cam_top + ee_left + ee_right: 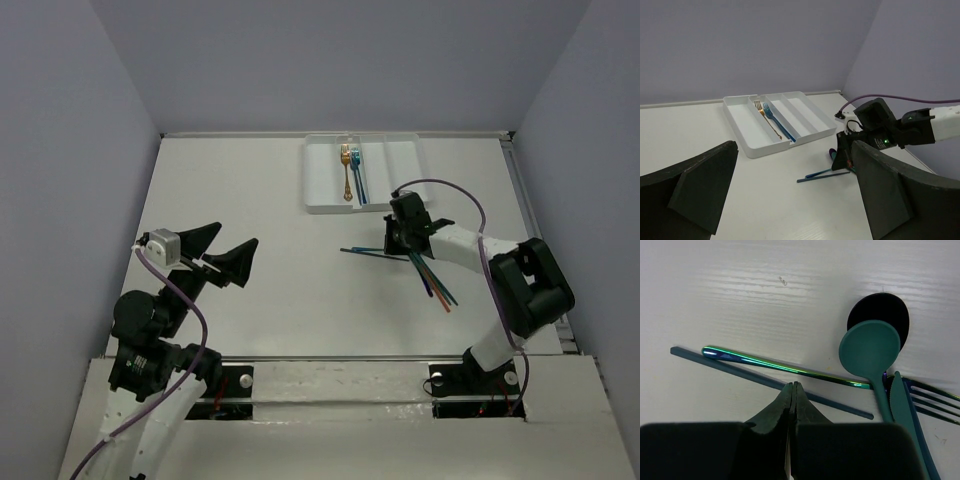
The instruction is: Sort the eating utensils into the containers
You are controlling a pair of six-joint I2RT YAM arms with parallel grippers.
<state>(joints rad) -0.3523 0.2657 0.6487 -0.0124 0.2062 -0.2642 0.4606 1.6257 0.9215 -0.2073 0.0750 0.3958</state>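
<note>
The white tray (322,172) stands at the back middle with a gold fork (346,170) and a blue fork (357,175) in one compartment; both also show in the left wrist view, the gold fork (767,120) and the blue fork (778,123). Several loose utensils (428,272) lie right of centre. My right gripper (393,243) is shut and empty, its tips (792,385) right at a dark blue stick (735,368). Beside it lie an iridescent fork (780,365), a teal spoon (870,350), a dark purple spoon (880,310) and a teal knife (904,405). My left gripper (222,250) is open and empty, well left.
The tray's other compartments (802,112) hold nothing. Grey walls close in the table at the back and sides. A purple cable (470,200) loops over the right arm. The blue stick's free end (805,179) points left towards the table's middle.
</note>
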